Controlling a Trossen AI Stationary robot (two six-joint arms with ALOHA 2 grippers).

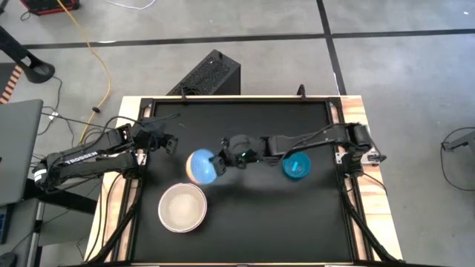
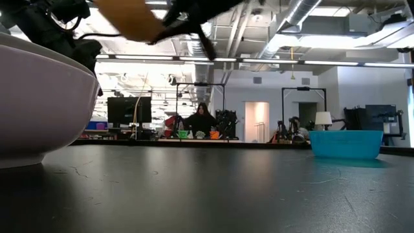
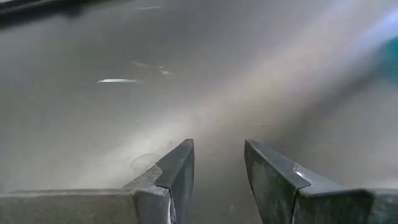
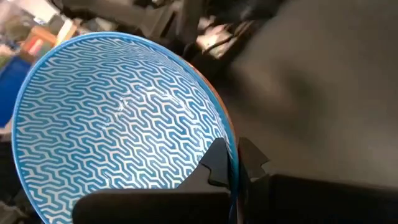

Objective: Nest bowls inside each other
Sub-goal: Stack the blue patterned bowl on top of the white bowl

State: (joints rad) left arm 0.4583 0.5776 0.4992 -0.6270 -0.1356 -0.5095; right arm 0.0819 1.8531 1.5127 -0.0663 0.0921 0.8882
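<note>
A bowl with a blue-patterned inside and a tan outside (image 1: 201, 167) hangs above the table's middle, with my right gripper (image 1: 221, 161) shut on it. The low view shows its tan underside (image 2: 129, 16) high over the tabletop. A large white bowl (image 1: 182, 208) stands on its base near the front left, close to the low camera (image 2: 39, 110). A teal bowl (image 1: 296, 167) stands on its base at the right, under the right arm. My left gripper (image 1: 168, 141) waits open at the far left, and its wrist view (image 3: 217, 174) shows nothing between the fingers. My right gripper pinches the patterned bowl's rim (image 4: 225, 134), one finger (image 4: 214, 163) inside the bowl and the other outside. The fingers reach in from the table's right, slanting slightly down. The bowl is lifted clear of the table and tilted, with its opening partly toward the gripper.
A black box (image 1: 211, 73) stands on the floor beyond the table's far edge. Raised rails (image 1: 343, 126) run along the table's sides. Bare black tabletop (image 1: 267, 215) lies at the front right. A person (image 2: 202, 120) stands far back in the room.
</note>
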